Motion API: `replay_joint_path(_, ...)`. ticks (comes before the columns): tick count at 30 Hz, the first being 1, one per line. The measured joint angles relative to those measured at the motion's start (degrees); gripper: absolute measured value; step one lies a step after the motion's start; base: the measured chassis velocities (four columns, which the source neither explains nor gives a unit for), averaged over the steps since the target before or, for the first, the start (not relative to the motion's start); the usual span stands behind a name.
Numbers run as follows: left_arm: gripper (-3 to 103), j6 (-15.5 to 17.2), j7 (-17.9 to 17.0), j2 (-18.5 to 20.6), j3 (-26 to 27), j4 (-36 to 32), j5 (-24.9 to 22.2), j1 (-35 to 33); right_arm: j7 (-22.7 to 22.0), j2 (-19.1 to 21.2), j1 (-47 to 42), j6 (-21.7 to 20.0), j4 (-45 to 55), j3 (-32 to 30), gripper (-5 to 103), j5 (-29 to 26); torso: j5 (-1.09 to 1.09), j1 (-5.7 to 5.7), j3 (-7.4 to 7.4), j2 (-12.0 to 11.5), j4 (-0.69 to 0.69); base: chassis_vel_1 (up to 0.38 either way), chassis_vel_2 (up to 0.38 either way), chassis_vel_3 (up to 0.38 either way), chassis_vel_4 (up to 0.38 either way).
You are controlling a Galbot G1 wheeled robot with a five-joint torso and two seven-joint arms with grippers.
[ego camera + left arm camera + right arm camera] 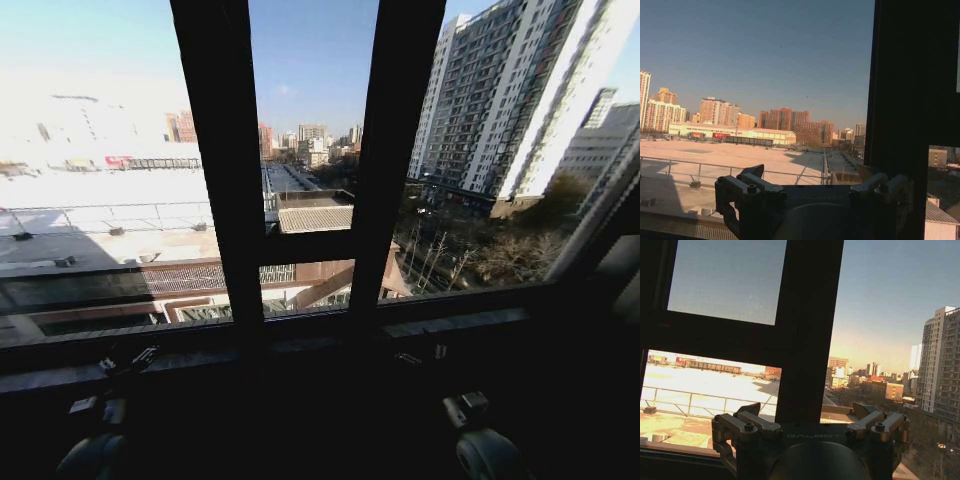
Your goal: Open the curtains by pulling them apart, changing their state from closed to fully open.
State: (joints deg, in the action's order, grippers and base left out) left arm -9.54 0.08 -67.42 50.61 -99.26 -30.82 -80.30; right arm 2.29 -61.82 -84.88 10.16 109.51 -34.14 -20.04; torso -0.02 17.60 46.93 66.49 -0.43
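Left pincer and right pincer both spread wide, holding nothing, raised side by side.

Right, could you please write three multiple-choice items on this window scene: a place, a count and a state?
1. In the head view, the tall pale high-rise block stands: A) on the left; B) on the right; C) in the centre.
2. The dark upright window bars there number: A) one; B) two; C) five.
3. The left gripper and right gripper, low before the window, are: A) open, empty; B) shut on fabric; C) holding cups.
Answers: 1 B, it rises beyond the right pane; 2 B, two bars split the glass; 3 A, each wrist view shows fingers spread, nothing between.
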Motion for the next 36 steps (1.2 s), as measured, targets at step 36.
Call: replay_joint_path(36,100,0.0,0.0,0.0,0.0,0.0,0.0,0.0,0.0,0.0,0.0,0.0,0.0,0.0,100,0.0,0.0,-0.02,0.0,0.0,0.0,-0.278,-0.286,0.286,0.279)
